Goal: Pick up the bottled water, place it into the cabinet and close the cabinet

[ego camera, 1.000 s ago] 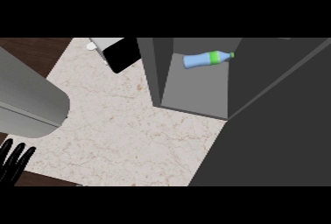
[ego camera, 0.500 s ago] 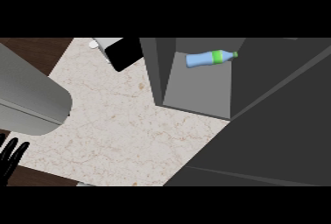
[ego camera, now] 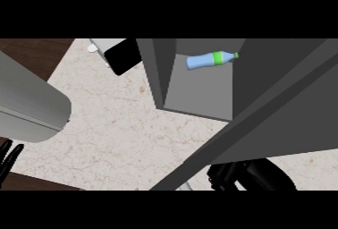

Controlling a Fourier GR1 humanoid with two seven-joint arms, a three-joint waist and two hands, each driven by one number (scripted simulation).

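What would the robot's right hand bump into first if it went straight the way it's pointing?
Most likely the cabinet door. The right hand sits just below that dark panel and seems aimed up at it. Depth is unclear, so I can't tell whether they already touch.

Bottled water point(ego camera: 210, 60) inside the cabinet point(ego camera: 198, 89) at your upper right, door point(ego camera: 277, 112) slanting before it, right hand point(ego camera: 247, 176) below the door, left hand point(ego camera: 8, 159) at the counter's point(ego camera: 125, 129) lower-left edge.
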